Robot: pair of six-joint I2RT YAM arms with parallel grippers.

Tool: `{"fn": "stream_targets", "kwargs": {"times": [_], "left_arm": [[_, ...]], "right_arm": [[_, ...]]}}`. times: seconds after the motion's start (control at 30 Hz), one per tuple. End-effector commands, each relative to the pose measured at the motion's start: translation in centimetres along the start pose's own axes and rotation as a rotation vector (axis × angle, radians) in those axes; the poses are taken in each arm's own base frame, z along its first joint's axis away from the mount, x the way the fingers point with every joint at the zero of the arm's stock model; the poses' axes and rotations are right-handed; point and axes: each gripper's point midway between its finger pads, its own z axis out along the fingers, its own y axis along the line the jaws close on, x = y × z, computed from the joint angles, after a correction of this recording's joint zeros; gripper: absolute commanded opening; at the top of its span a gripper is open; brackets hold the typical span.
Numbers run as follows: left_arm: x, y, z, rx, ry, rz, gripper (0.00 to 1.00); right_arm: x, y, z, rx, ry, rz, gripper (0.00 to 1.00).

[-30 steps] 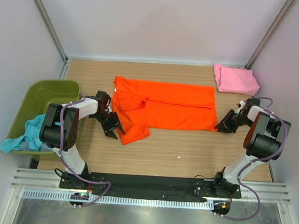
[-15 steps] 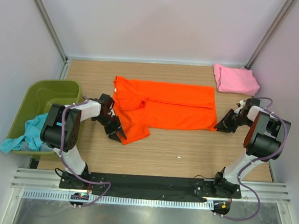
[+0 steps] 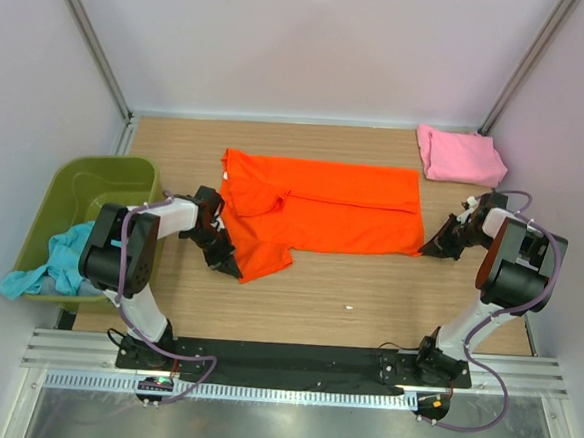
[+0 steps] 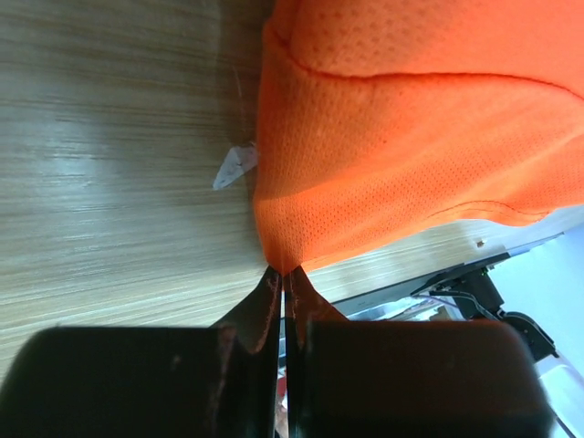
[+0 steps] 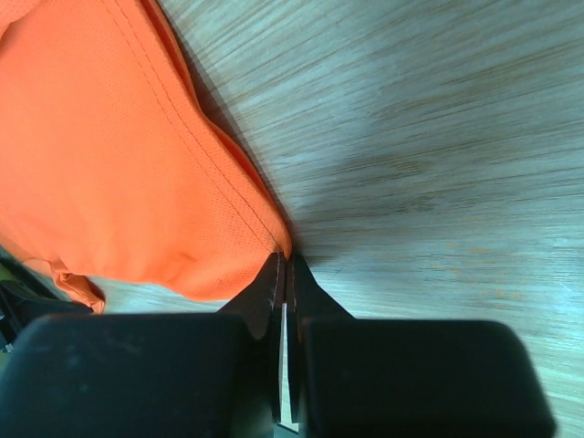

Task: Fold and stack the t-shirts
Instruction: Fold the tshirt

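Bench-top folding trial, seen from above: the orange t-shirt (image 3: pixel 343 208) lies spread flat across the middle of the wooden tabletop (image 3: pixel 368 284), its long side running left to right, with one flap hanging toward the near edge at its left end. The left claw (image 3: pixel 231 266) sits at the near corner of that flap. The right claw (image 3: pixel 428 250) sits at the shirt's near right corner.

In the left wrist view, the two dark fingers (image 4: pixel 260 306) are pressed together with only a hairline between them, and the cloth's corner is nipped at their tips. The right wrist view shows the same: its fingers (image 5: pixel 315 297) are closed on the stitched hem corner, low against the wood. Both claws are thus clamped on the orange t-shirt.

A small pale tag (image 4: pixel 234 167) pokes out from the shirt's edge beside the left claw (any writing on it is too small to read).

The pink t-shirt (image 3: pixel 462 156) rests folded in the far right corner, well apart from the orange one. The teal t-shirt (image 3: pixel 54 258) spills over the near rim of the olive-green tub (image 3: pixel 105 171), which stands off the tabletop's left edge.

A second ago the left claw stood just beside the flap with its jaws apart. It has since slid in to the corner and closed. The right claw has held its place at the hem, and the shirt lies much as it did.
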Motion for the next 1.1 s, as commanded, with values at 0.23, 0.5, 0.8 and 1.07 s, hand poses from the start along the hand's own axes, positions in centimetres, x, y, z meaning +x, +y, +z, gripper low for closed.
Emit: {"fn": "stream_targets", "kwargs": {"times": [0.23,0.5,0.8,1.07], "left_arm": [[-4.7,-4.6,-7.3,0.160,-0.200,0.154,0.00],[-7.3,-6.4,-11.3,0.205,-0.307,0.227,0.00],[-10.3,-8.7,-14.1,0.240,-0.397,0.267,0.00],[-13.6,-10.8,-15.4,0.255,-0.457,0.315,0.00]], "right_arm": [[-1.8,2.9,-3.8,-0.051,-0.111,-0.094,0.02],[-2.6,5.3,-6.6,-0.106,-0.173,-0.121,0.02],[-4.3,7.3,-8.2,-0.155,-0.225,-0.144,0.02],[-7.7,8.1,-7.4,-0.183,-0.263,-0.119,0.01]]}}
